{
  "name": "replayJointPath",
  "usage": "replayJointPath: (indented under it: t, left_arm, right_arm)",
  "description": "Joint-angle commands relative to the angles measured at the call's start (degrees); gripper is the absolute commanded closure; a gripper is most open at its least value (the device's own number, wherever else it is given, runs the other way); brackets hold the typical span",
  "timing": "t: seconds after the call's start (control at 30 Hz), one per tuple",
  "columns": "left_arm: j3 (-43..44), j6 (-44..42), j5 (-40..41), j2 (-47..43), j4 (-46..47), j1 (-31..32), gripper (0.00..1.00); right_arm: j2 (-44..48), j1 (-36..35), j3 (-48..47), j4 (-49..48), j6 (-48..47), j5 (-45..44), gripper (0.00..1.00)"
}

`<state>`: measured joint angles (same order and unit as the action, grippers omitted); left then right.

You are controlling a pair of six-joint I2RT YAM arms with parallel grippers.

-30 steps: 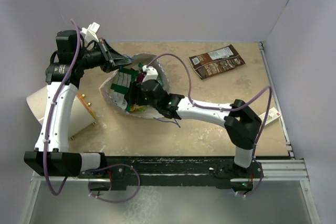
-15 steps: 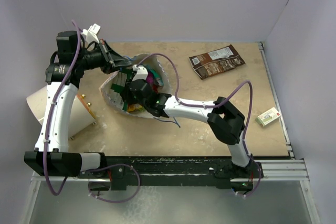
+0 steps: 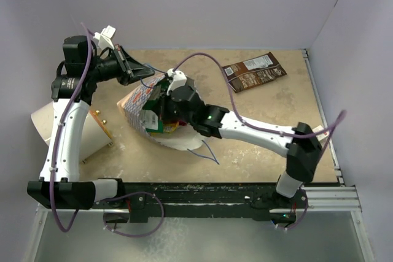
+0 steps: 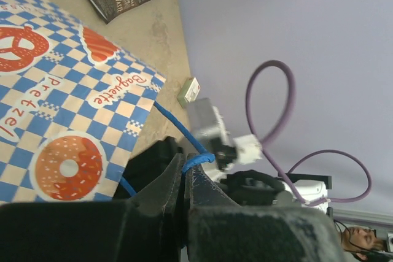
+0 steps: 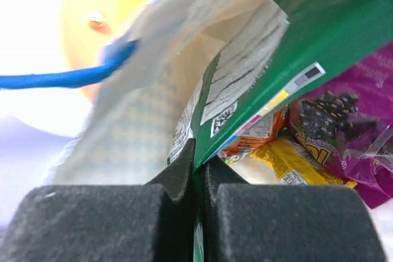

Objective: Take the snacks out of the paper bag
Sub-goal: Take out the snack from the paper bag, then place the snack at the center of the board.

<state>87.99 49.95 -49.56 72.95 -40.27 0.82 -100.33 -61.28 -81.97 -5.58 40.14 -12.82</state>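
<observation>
The paper bag (image 3: 137, 99), white with a blue checker pattern, stands tilted with its mouth facing up. My left gripper (image 3: 132, 69) is shut on its blue cord handle (image 4: 179, 128) and holds that side up; the jaws (image 4: 184, 169) pinch the cord. My right gripper (image 3: 161, 115) is inside the bag's mouth, shut on the edge of a green-and-white snack packet (image 5: 288, 59). Behind it lie purple (image 5: 350, 127), yellow (image 5: 295, 165) and orange (image 5: 261, 134) snacks against the cream inside (image 5: 135, 133).
A brown packet (image 3: 253, 72) lies flat at the back right of the table. A small white-green box (image 4: 189, 92) sits near the right edge, mostly behind my right arm in the top view. A white-and-tan drum (image 3: 44, 121) stands at the left.
My right gripper has closed on the green packet. The right arm's elbow swung out to the right. The bag has tipped, now showing its patterned side.
</observation>
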Motion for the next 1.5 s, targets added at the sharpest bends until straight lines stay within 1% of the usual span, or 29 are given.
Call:
replayJointPath:
  t: [0.0, 0.1, 0.2, 0.33, 0.57, 0.73, 0.8, 0.83, 1.0, 1.07, 1.13, 1.27, 1.33, 1.4, 1.47]
  left_arm:
    - [2.0, 1.5, -0.8, -2.3, 4.8, 0.1, 1.0]
    - [1.9, 1.4, 0.3, -2.3, 5.0, 0.1, 1.0]
    - [1.8, 1.4, 1.3, -2.0, 5.7, 0.0, 1.0]
    - [2.2, 1.2, 2.4, -0.6, 6.8, -0.1, 1.0]
    - [4.2, 0.7, 3.8, 1.6, 5.9, -0.5, 1.0]
    - [4.4, 1.0, 3.5, 2.3, 6.1, -0.6, 1.0]
    - [4.6, 0.9, 3.4, 2.3, 5.5, -0.6, 1.0]
    - [4.8, 0.6, 3.3, 2.3, 5.2, -0.6, 1.0]
    - [3.6, -0.1, 4.2, 1.0, 4.0, -0.6, 1.0]
    - [3.3, -0.3, 4.0, 0.3, 4.2, -0.6, 1.0]
    - [3.4, -1.2, 4.3, 0.3, 3.3, -0.6, 1.0]
    - [1.6, -0.8, 4.3, -0.3, 4.0, -0.6, 1.0]
    - [0.7, -0.3, 4.1, -0.3, 4.6, -0.6, 1.0]
    - [0.4, 0.0, 3.8, 0.0, 4.9, -0.6, 1.0]
    - [1.0, -0.2, 3.5, 0.6, 4.6, -0.6, 1.0]
  right_arm:
    - [9.9, 0.0, 1.8, 1.7, -4.4, 4.3, 1.0]
    - [14.6, 0.1, 1.1, 6.4, -7.8, 5.2, 1.0]
    - [18.7, 0.2, -0.1, 11.8, -9.8, 2.3, 1.0]
    - [20.7, 1.0, -1.8, 18.5, -9.9, -0.2, 1.0]
    - [24.4, 1.1, -11.2, 29.0, -15.0, 5.1, 1.0]
    - [30.7, 1.1, -15.4, 32.7, -15.2, 4.0, 1.0]
    - [31.8, 1.2, -18.1, 35.5, -15.5, 0.7, 1.0]
    - [31.7, 1.2, -20.1, 37.2, -15.7, -2.3, 1.0]
    - [27.9, 2.1, -33.2, 46.2, -19.3, -16.4, 1.0]
    - [26.3, 4.0, -35.9, 47.1, -23.6, -19.4, 1.0]
    - [25.6, 7.2, -36.1, 44.8, -30.3, -19.0, 1.0]
    - [23.1, 16.3, -36.3, 41.2, -39.1, -17.5, 1.0]
    - [21.5, 19.3, -34.8, 38.4, -43.4, -17.1, 1.0]
    - [19.7, 25.4, -32.7, 35.6, -46.0, -14.5, 1.0]
    - [17.0, 32.2, -31.8, 34.7, -46.6, -6.6, 1.0]
